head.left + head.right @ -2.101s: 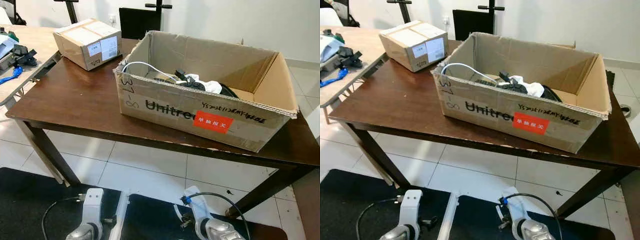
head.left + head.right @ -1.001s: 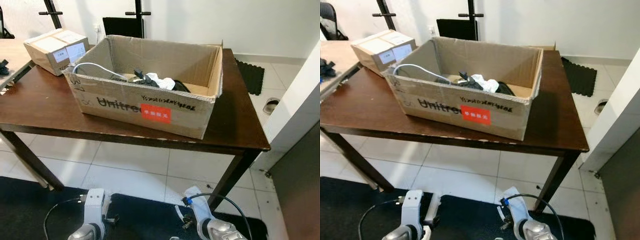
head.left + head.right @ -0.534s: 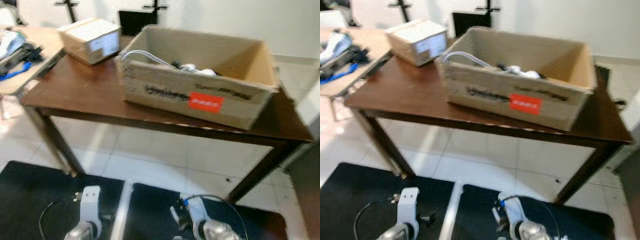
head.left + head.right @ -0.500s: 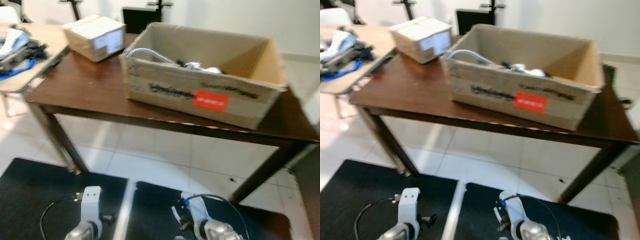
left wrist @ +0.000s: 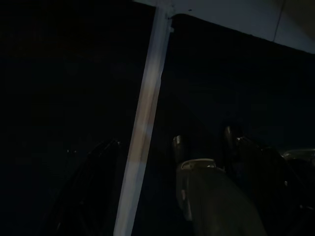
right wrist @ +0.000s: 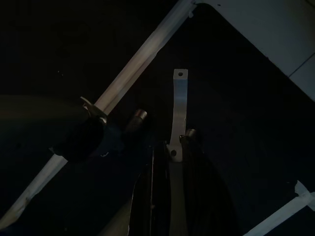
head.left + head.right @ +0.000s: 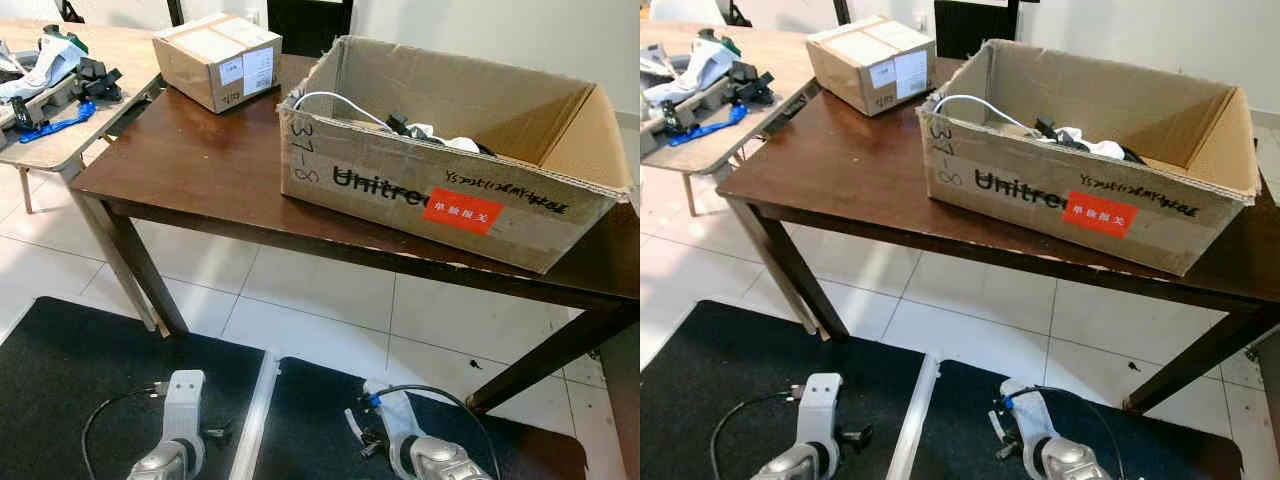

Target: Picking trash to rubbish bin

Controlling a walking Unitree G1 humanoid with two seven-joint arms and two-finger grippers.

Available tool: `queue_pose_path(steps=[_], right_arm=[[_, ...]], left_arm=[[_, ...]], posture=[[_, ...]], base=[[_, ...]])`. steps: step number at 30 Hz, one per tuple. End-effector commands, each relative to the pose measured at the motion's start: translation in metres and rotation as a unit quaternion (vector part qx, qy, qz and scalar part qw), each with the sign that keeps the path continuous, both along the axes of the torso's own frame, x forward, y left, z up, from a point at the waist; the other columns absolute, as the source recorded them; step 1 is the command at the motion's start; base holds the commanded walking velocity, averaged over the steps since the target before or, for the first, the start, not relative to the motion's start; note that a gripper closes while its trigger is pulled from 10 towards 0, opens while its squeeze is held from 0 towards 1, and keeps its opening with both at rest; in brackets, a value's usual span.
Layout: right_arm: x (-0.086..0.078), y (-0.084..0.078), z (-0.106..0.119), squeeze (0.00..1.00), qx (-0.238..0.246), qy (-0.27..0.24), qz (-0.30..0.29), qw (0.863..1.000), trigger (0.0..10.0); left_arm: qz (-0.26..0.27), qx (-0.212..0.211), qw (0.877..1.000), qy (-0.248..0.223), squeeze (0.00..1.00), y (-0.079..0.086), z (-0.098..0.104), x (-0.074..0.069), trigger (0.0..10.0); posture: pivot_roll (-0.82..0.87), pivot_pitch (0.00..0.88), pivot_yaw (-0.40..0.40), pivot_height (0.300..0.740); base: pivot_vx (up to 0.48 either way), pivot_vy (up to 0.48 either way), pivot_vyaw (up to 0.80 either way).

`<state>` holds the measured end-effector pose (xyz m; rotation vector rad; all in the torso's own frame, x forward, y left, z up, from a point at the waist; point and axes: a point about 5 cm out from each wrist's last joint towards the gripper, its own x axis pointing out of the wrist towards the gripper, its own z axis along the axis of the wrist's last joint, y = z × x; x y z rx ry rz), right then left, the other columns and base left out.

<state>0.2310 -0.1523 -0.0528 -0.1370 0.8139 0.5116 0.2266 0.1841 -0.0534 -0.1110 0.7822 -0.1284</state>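
Camera's swung back left compared to a second ago, so the whole picture slid; nothing on the table actually moved.

Left eye: big open Unitree cardboard box [image 7: 450, 190] sits along the front edge of the dark wooden table [image 7: 190, 165], toward its right end. The trash inside [image 7: 440, 135] is piled against the box's front wall: a white cable loop, black bits, something white and crumpled. My guess is it's all light and floppy, so I'd pinch the crumpled white piece from above rather than chase the cable, which will probably drag everything along. A small sealed carton [image 7: 218, 58] sits at the table's back left corner.

Right eye: same scene, plus a lighter side table [image 7: 700, 150] with tools off the left end. Both arms hang low over the black floor mats [image 7: 730, 380].

Left wrist: very dark. Left gripper [image 5: 147, 196], honestly can't tell open or closed.

Right wrist: right gripper [image 6: 170, 196] looks pressed together, a thin metal bracket held between the fingers.
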Motion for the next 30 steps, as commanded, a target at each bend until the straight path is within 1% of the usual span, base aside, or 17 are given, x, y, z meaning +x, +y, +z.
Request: queue_pose_path(steps=[1, 7, 9, 14, 16, 18, 19, 20, 21, 22, 23, 24, 25, 27, 28, 29, 30], right_arm=[[-0.007, -0.001, -0.005, 0.00, -0.004, 0.012, -0.001, 1.000, 10.0], [-0.008, -0.001, -0.005, 0.00, -0.003, 0.012, -0.002, 1.000, 10.0], [-0.009, -0.001, -0.006, 0.00, -0.003, 0.012, -0.001, 1.000, 10.0], [-0.008, 0.000, -0.005, 0.00, -0.004, 0.010, 0.004, 1.000, 10.0], [-0.005, 0.001, -0.003, 0.00, -0.007, 0.003, 0.014, 1.000, 10.0], [0.001, 0.005, 0.002, 0.00, -0.008, -0.016, 0.039, 0.999, 10.0], [0.007, 0.008, 0.008, 0.00, -0.002, -0.032, 0.052, 0.998, 10.0], [0.007, 0.008, 0.008, 0.00, -0.002, -0.032, 0.052, 0.998, 10.0], [0.011, 0.010, 0.012, 0.00, 0.002, -0.042, 0.060, 0.997, 10.0], [0.021, 0.015, 0.023, 0.00, 0.029, -0.062, 0.079, 0.995, 10.0], [0.021, 0.015, 0.023, 0.00, 0.029, -0.062, 0.079, 0.995, 10.0], [0.037, 0.023, 0.048, 0.00, 0.089, -0.096, 0.123, 0.984, 10.0], [0.045, 0.027, 0.066, 0.00, 0.128, -0.112, 0.146, 0.975, 10.0], [0.054, 0.029, 0.100, 0.00, 0.188, -0.138, 0.184, 0.955, 10.0], [0.054, 0.029, 0.100, 0.00, 0.188, -0.138, 0.184, 0.955, 10.0], [0.057, 0.029, 0.115, 0.00, 0.213, -0.149, 0.200, 0.945, 10.0], [0.060, 0.028, 0.137, 0.00, 0.247, -0.161, 0.217, 0.931, 10.0]], left_arm=[[-0.008, 0.006, 1.000, 0.013, 0.04, 0.000, -0.005, -0.007, 10.0], [-0.005, 0.005, 1.000, 0.013, 0.02, 0.000, -0.005, -0.007, 10.0], [0.011, -0.001, 1.000, 0.011, 0.01, 0.001, -0.004, -0.007, 10.0], [0.012, 0.001, 1.000, 0.004, 0.01, 0.002, -0.004, -0.006, 10.0], [0.014, 0.001, 1.000, -0.002, 0.01, 0.002, -0.003, -0.005, 10.0], [0.015, 0.000, 1.000, -0.017, 0.01, 0.003, 0.000, -0.003, 10.0], [0.010, 0.001, 1.000, -0.027, 0.02, 0.004, 0.002, -0.001, 10.0], [0.010, 0.001, 1.000, -0.027, 0.02, 0.004, 0.002, -0.001, 10.0], [0.006, 0.002, 0.999, -0.033, 0.02, 0.004, 0.003, 0.000, 10.0], [-0.006, 0.000, 0.999, -0.050, 0.02, 0.006, 0.008, 0.003, 10.0], [-0.006, 0.000, 0.999, -0.050, 0.02, 0.006, 0.008, 0.003, 10.0], [-0.029, -0.001, 0.996, -0.083, 0.01, 0.009, 0.017, 0.009, 10.0], [-0.046, 0.001, 0.993, -0.105, 0.01, 0.012, 0.024, 0.014, 10.0], [-0.075, -0.004, 0.987, -0.141, 0.01, 0.015, 0.037, 0.022, 10.0], [-0.075, -0.004, 0.987, -0.141, 0.01, 0.015, 0.037, 0.022, 10.0], [-0.091, -0.008, 0.983, -0.157, 0.01, 0.016, 0.043, 0.025, 10.0], [-0.115, -0.020, 0.978, -0.176, 0.00, 0.016, 0.052, 0.030, 10.0]], posture=[[-0.05, 0.139, 0.016, 0.740], [-0.04, 0.142, 0.016, 0.740], [-0.04, 0.142, 0.016, 0.740], [-0.04, 0.141, 0.016, 0.740], [-0.04, 0.141, 0.016, 0.740], [-0.04, 0.140, 0.015, 0.740], [-0.04, 0.140, 0.017, 0.740], [-0.04, 0.140, 0.017, 0.740], [-0.04, 0.140, 0.017, 0.740], [-0.04, 0.141, 0.019, 0.740], [-0.04, 0.141, 0.019, 0.740], [-0.05, 0.140, 0.021, 0.740], [-0.05, 0.140, 0.021, 0.740], [-0.05, 0.138, 0.021, 0.740], [-0.05, 0.138, 0.021, 0.740], [-0.05, 0.138, 0.021, 0.740], [-0.05, 0.135, 0.019, 0.740]], base=[[0.000, -0.480, 0.00], [0.000, -0.442, 0.00], [0.000, 0.000, 0.00], [0.000, 0.000, 0.00], [0.000, 0.000, 0.00], [0.000, 0.000, 0.00], [0.000, 0.000, 0.00], [0.000, 0.000, 0.00], [0.000, 0.000, 0.00], [0.000, 0.000, 0.00], [0.000, 0.000, 0.00], [0.000, 0.000, 0.00], [0.000, 0.000, 0.00], [0.000, 0.000, 0.00], [0.000, 0.000, 0.00], [0.000, 0.000, 0.00], [0.000, 0.000, 0.00]])
